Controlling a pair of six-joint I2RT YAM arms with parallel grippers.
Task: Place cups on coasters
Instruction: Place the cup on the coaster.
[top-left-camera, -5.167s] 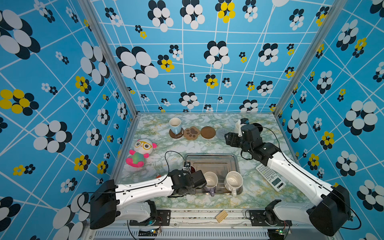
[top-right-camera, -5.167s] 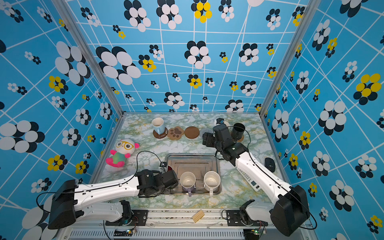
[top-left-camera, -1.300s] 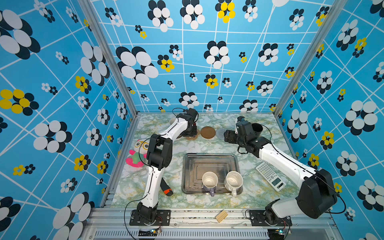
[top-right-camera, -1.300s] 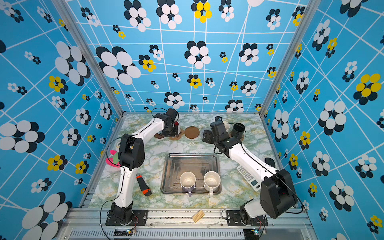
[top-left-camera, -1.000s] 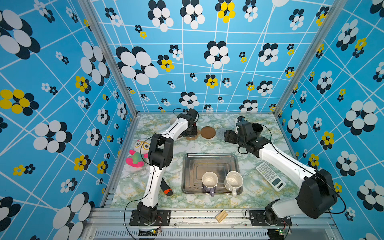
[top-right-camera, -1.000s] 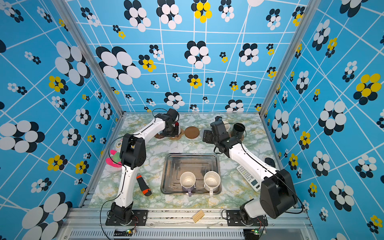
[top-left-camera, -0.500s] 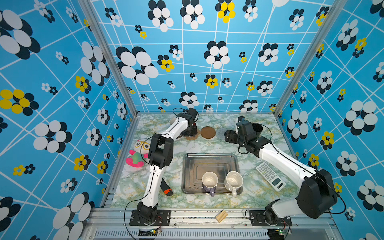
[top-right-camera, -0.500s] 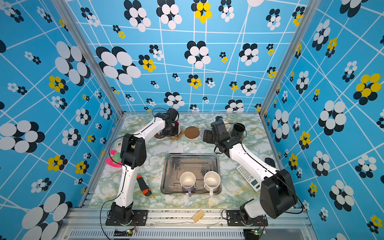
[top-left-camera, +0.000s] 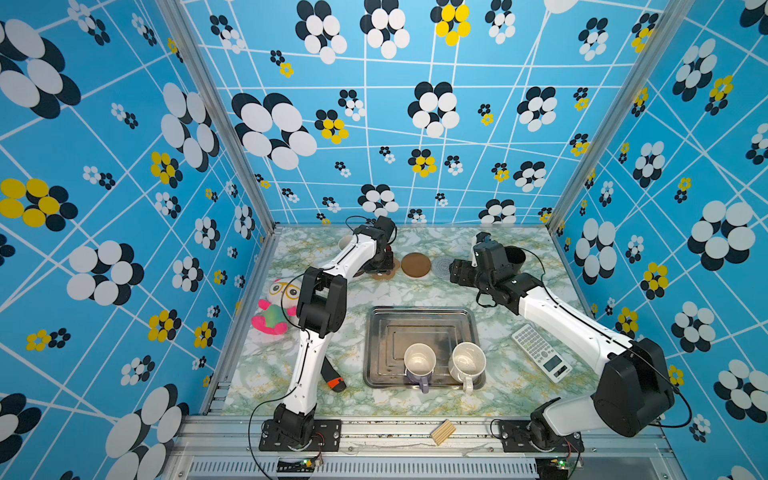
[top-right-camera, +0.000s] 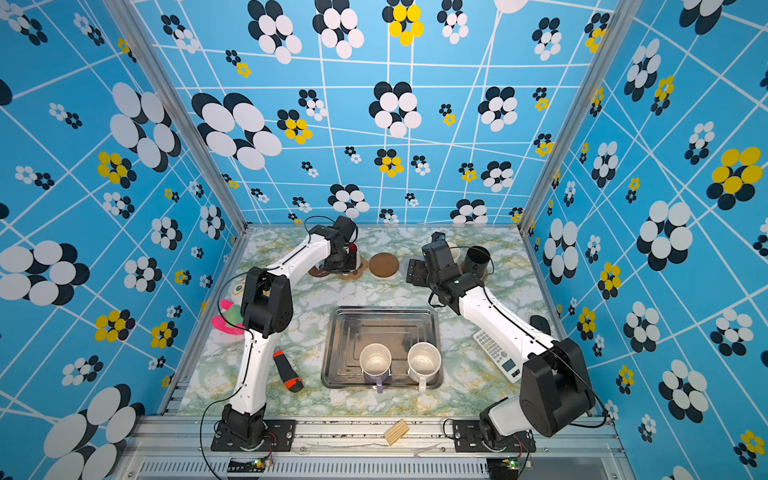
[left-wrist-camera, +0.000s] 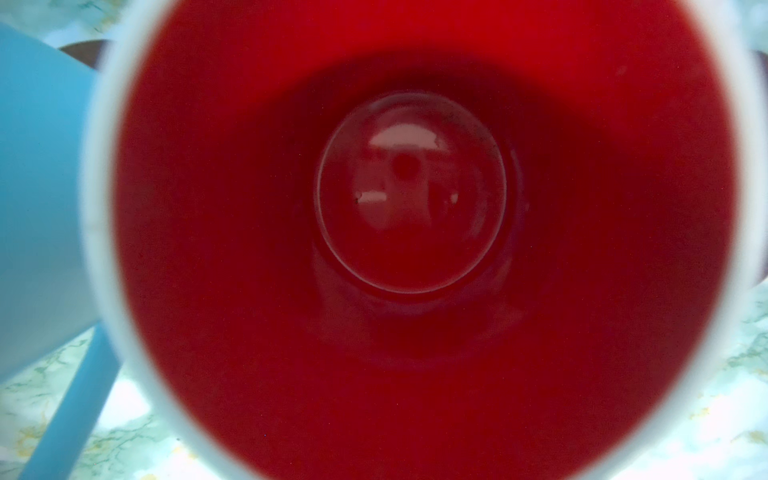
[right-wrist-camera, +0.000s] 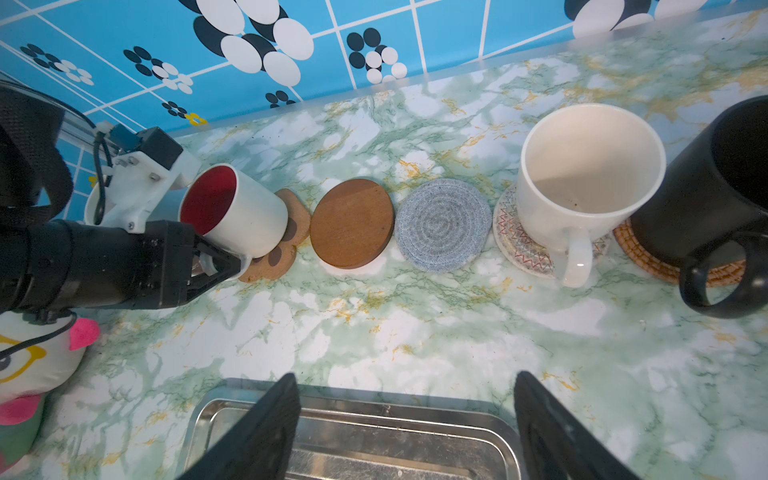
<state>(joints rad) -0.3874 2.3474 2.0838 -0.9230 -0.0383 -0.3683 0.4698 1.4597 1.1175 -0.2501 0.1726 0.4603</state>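
**Right wrist cam: left tool (right-wrist-camera: 232, 266) clenched on handle of white mug w/ red inside (right-wrist-camera: 245, 216), at tan paw-shaped cork coaster (right-wrist-camera: 276, 249)**

Right wrist view gives me the coaster row along the back of the marble-pattern worktop (right-wrist-camera: 374, 324). The red-lined mug is tilted, mouth leaning toward the left arm, base down at the paw coaster. I can't tell whether the base touches it. Left wrist cam is almost filled by that red interior, w/ the light blue mug (left-wrist-camera: 37, 166) just beside it.

Next along the row:
- The dark brown round wooden coaster (right-wrist-camera: 352, 222) is bare.
- The grey woven round coaster (right-wrist-camera: 442, 224) is bare too.
- A cream-white mug (right-wrist-camera: 590, 178) stands upright on the whitish woven coaster w/ zigzag stitching (right-wrist-camera: 519, 245).
- The black mug (right-wrist-camera: 715, 187) stands upright on the tan rattan round coaster (right-wrist-camera: 644, 253).

Right tool (right-wrist-camera: 405, 378) is released, jaws wide, nothing btwn them. It hovers over the far rim of the rectangular steel tray (right-wrist-camera: 374, 436).

In both top views the tray holds 2 upright mugs side by side at its near edge. They are the lavender mug w/ cream inside (top-left-camera: 419, 363) and a second cream-white mug (top-left-camera: 467, 363), handles pointing toward the arm bases.
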